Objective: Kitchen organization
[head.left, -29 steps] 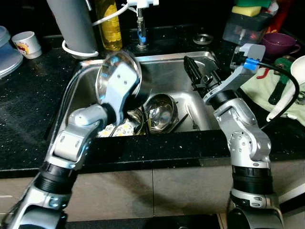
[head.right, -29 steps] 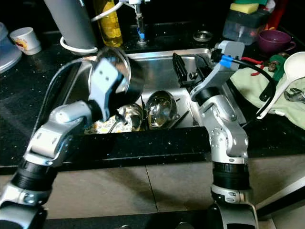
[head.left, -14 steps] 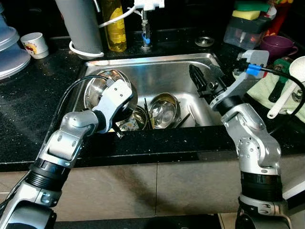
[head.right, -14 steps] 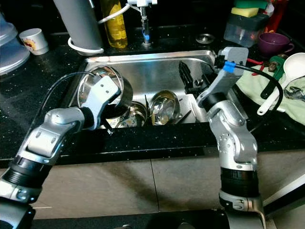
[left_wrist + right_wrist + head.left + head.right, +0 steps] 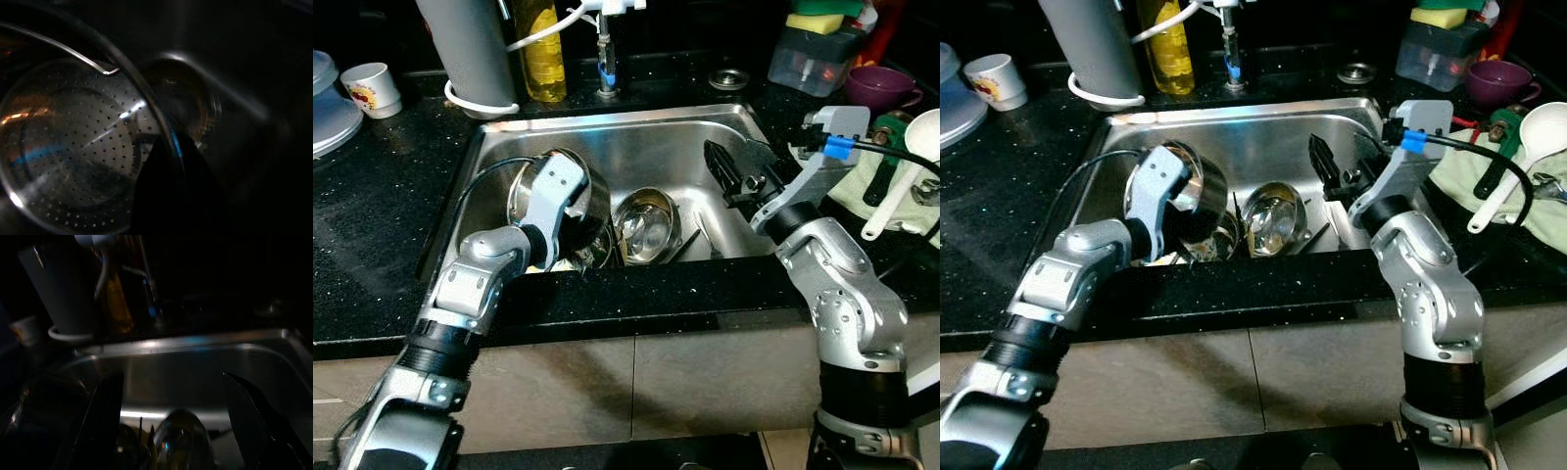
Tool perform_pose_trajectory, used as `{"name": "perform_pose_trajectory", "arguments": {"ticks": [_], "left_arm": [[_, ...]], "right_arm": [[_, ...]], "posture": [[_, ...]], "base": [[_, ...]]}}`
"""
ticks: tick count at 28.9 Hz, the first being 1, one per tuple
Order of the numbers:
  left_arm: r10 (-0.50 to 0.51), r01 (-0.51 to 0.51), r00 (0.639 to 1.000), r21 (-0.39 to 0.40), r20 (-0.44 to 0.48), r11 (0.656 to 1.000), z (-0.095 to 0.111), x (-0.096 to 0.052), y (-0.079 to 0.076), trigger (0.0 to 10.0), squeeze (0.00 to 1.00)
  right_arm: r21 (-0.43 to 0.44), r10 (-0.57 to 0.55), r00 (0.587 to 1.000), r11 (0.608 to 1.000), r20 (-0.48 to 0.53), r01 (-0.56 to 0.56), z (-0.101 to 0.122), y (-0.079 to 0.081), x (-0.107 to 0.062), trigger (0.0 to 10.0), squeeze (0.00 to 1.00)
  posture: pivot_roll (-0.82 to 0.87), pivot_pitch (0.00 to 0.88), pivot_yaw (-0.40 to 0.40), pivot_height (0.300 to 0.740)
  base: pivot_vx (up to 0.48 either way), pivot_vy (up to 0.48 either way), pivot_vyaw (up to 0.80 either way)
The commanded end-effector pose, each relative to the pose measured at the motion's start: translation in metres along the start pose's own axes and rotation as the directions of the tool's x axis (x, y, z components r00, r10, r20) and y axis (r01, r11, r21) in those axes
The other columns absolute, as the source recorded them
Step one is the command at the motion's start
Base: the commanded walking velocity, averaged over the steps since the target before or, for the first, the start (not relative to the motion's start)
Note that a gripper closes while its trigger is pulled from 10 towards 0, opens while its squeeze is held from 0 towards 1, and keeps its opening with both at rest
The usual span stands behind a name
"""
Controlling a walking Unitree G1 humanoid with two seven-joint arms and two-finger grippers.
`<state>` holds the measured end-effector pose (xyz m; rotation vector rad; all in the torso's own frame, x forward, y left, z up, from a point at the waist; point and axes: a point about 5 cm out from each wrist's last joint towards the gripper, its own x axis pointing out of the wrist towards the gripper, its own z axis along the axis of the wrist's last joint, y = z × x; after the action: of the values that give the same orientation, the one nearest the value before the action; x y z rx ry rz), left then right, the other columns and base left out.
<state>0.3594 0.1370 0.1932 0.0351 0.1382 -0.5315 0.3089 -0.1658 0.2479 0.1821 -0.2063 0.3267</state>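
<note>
Left eye view: the stainless steel sink (image 5: 636,137) is set into the black speckled countertop (image 5: 372,225). The left gripper (image 5: 570,201) is inside the sink at its left side, clamped on the rim of a round perforated steel colander (image 5: 592,201), which is tilted on its side. Just right of the colander, a shiny steel bowl (image 5: 646,223) lies on the sink floor. The right gripper (image 5: 724,168) hovers over the right part of the sink, fingers spread, holding nothing.

Right eye view: behind the sink stand a grey cylinder (image 5: 1087,44) and a yellow liquid bottle (image 5: 1167,44).

Left wrist view: one black finger (image 5: 161,191) crosses the colander rim; the perforated inner wall is visible.

Right wrist view: both black fingers (image 5: 105,416) stand well apart, with the steel bowl between and beyond them.
</note>
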Motion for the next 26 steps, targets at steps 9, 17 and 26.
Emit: {"name": "perform_pose_trajectory", "arguments": {"ticks": [9,17,26], "left_arm": [[0.123,-0.115,0.992,-0.213,0.027,0.970,0.000,0.000,0.021,10.0,0.00],[0.078,-0.091,0.995,-0.286,-0.055,0.954,-0.013,0.008,0.018,10.0,0.00],[0.077,-0.070,0.997,-0.227,0.020,0.971,0.003,0.008,0.015,10.0,1.00]], "right_arm": [[0.004,0.010,0.999,1.000,-0.045,-0.010,-0.004,0.006,-0.005,10.0,0.00],[-0.001,0.003,0.998,1.000,-0.063,-0.003,-0.003,0.005,-0.009,10.0,0.00],[0.010,-0.002,0.998,1.000,-0.058,0.003,-0.003,0.006,-0.009,10.0,0.00]], "posture": [[-0.09,0.160,0.014,0.736],[-0.10,0.182,0.016,0.736],[-0.09,0.150,0.029,0.736]], "base": [[0.000,0.000,0.00],[0.000,0.000,0.00],[0.000,0.000,0.00]]}}
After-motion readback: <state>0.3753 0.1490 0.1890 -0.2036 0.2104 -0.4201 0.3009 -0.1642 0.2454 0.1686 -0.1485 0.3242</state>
